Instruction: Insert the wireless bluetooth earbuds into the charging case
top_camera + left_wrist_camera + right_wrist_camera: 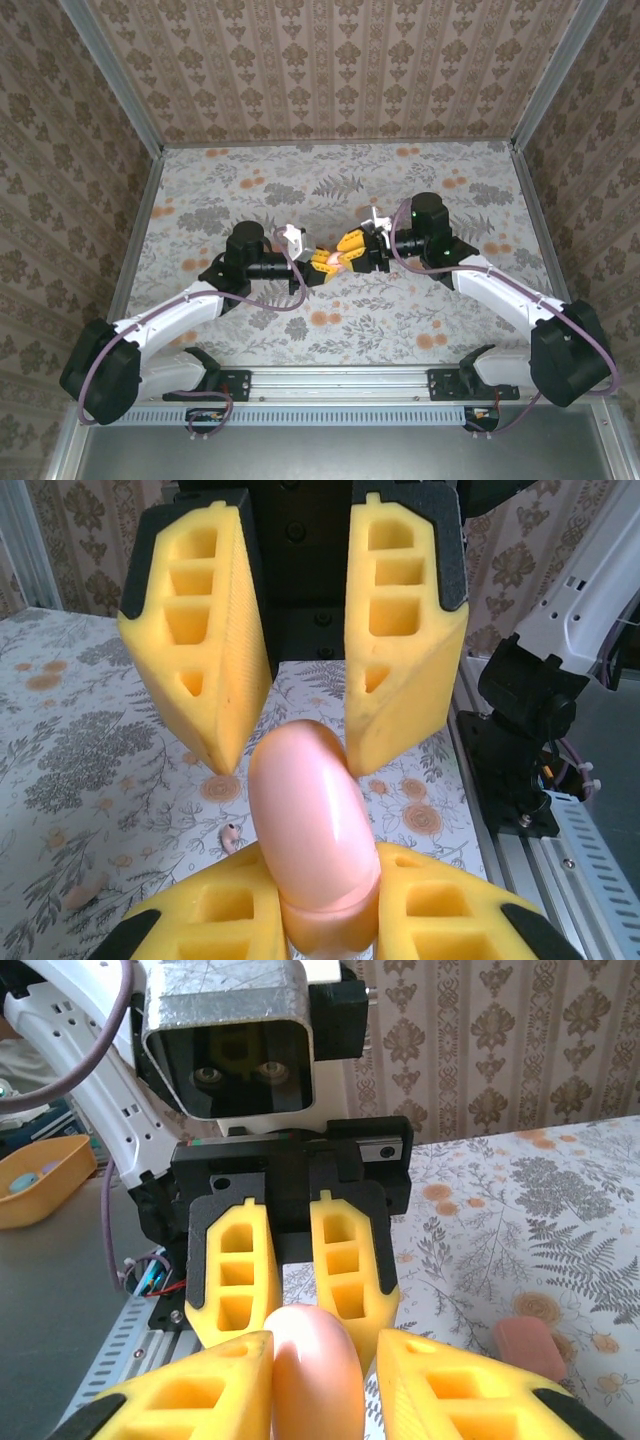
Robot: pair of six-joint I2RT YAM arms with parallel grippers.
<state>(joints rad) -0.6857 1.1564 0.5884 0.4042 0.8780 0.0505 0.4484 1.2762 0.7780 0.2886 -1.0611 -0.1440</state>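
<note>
I am watching both arms meeting over the middle of the tabletop in the top view. The left gripper is coming in from the 8 o'clock side and the right gripper from the 4 o'clock side. Their tips are facing each other, and the charging case is bridging them above the surface.

The case is showing as a glossy pale pink capsule, with a seam near the end that the left gripper is holding. In the left wrist view that gripper is pressing on both flanks of the case, pinching it firmly.

The right gripper's yellow fingers are bracketing the far end of the case. The one at 2 o'clock from the case tip is touching it, and the one at 10 o'clock is sitting a sliver off. I cannot tell whether this gripper is truly clamping.

One tiny reddish earbud is lying on the tabletop under the grippers, at 8 o'clock from the case in the left wrist view. A blurred pinkish speck is lying further toward 8 o'clock, and I cannot tell whether it is the other earbud or part of the floral print.

In the right wrist view a salmon block is lying flat on the tabletop at 3 o'clock from the case, apart from both grippers.
</note>
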